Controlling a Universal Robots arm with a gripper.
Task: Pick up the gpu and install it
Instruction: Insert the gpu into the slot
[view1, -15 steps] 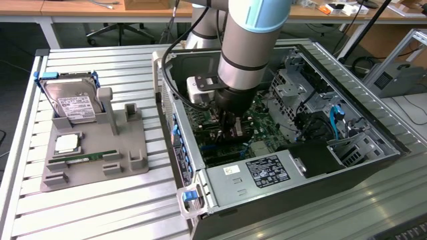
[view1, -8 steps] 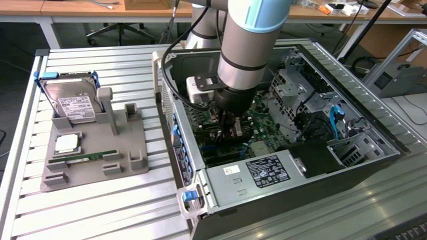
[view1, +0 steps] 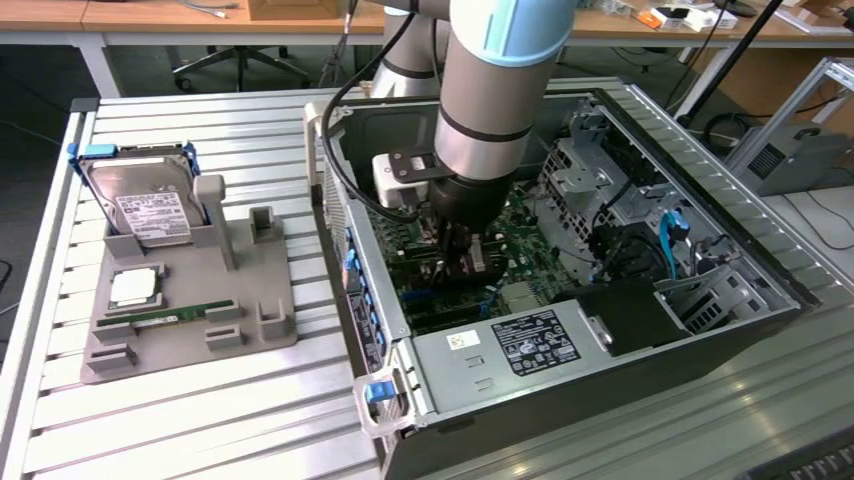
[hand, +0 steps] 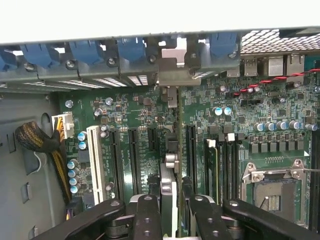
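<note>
The open computer case lies on its side on the slatted table; the robot arm reaches down into it from above; on the exterior view's left a grey fixture carries the hard drive and a green memory stick; inside, the gripper stands over the green motherboard; its two black fingers pinch the gpu, seen edge-on between them, upright above the slots, its metal bracket against the rear wall of the case.

White label on the hard drive, black label on the power supply, print illegible on both
</note>
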